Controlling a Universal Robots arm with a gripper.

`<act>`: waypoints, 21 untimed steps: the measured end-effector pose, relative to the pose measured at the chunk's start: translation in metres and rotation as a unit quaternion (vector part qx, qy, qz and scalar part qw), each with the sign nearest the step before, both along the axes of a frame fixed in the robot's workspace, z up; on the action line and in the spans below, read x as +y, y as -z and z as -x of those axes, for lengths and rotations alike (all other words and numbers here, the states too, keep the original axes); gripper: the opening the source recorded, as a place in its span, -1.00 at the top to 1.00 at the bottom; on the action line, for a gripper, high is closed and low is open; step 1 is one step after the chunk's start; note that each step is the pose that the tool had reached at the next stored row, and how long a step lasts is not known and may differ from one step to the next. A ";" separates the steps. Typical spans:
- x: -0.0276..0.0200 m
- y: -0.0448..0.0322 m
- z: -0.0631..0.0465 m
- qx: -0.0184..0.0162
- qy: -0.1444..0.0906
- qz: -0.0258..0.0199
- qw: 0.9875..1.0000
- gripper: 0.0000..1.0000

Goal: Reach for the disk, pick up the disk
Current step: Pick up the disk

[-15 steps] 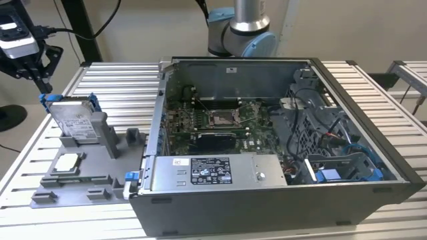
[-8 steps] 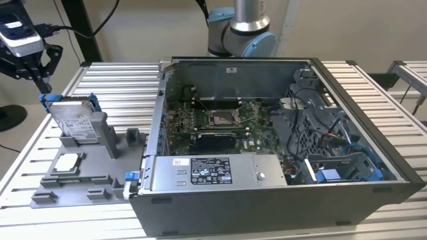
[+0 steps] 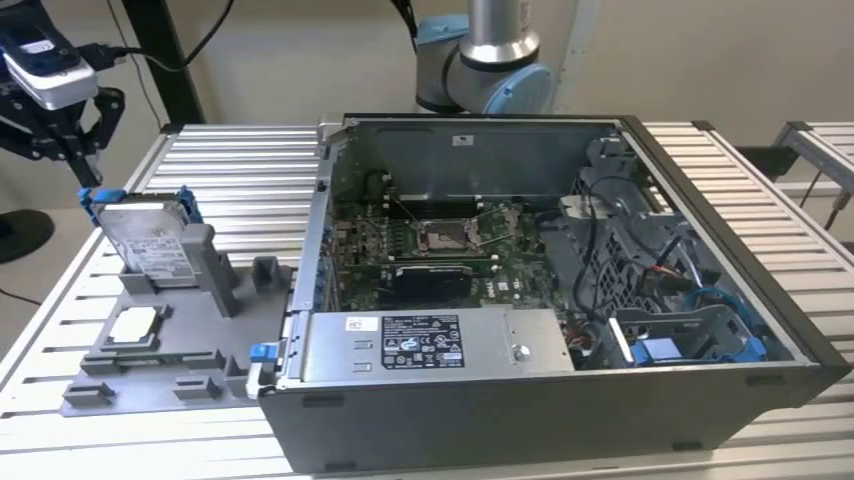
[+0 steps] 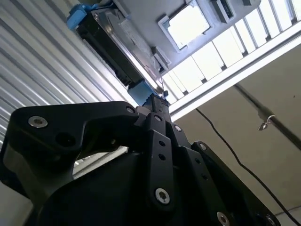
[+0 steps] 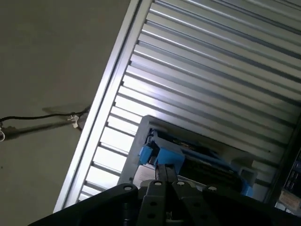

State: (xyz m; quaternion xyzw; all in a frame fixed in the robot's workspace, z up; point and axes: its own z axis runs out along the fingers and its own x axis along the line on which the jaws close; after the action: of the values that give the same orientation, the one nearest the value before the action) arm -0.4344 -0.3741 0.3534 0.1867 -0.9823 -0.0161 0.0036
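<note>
A slatted aluminium table (image 3: 240, 160) carries everything here, and the exterior view lays it out whole: an open computer case (image 3: 747, 330) with its board exposed and a silver box (image 3: 427, 345) with a black-and-white label at its near edge, the base of my arm (image 3: 487, 70) behind it, and at the exterior view's left a grey fixture (image 3: 200, 270). The disk (image 3: 147, 240) stands on edge in that fixture, label facing the camera, blue rails down its sides, with a small white-silver chip (image 3: 134, 325) lying flat in a recess nearer the camera. My claw (image 3: 88, 180) hangs just above the disk's top corner on the exterior view's left, tips pointing down at the blue rail. The wrist cameras give what that view cannot. In the second wrist view I look along my claw (image 4: 157, 100) past the disk (image 4: 117, 47), seen edge-on with blue at both ends, to the chip (image 4: 188, 23) beyond it, and a cable (image 4: 225, 146) trails over the floor off the table's edge. In the first wrist view my claw (image 5: 165, 168) lines up with the blue end of the disk (image 5: 155, 154), bare slats behind. In both wrist views my tips sit drawn together with no gap between them; whether they touch the rail I cannot tell.
</note>
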 end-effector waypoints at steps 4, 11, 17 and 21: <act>0.0000 -0.0001 0.000 0.000 -0.031 0.000 1.000 1.00; 0.0000 0.0001 0.001 0.000 -0.092 0.001 0.996 1.00; 0.0000 0.0000 0.001 0.000 -0.147 0.001 0.989 1.00; 0.0000 0.0000 0.001 0.000 -0.182 0.001 0.983 1.00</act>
State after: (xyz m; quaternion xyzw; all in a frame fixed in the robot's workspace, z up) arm -0.4350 -0.3741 0.3534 0.3624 -0.9319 -0.0142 0.0066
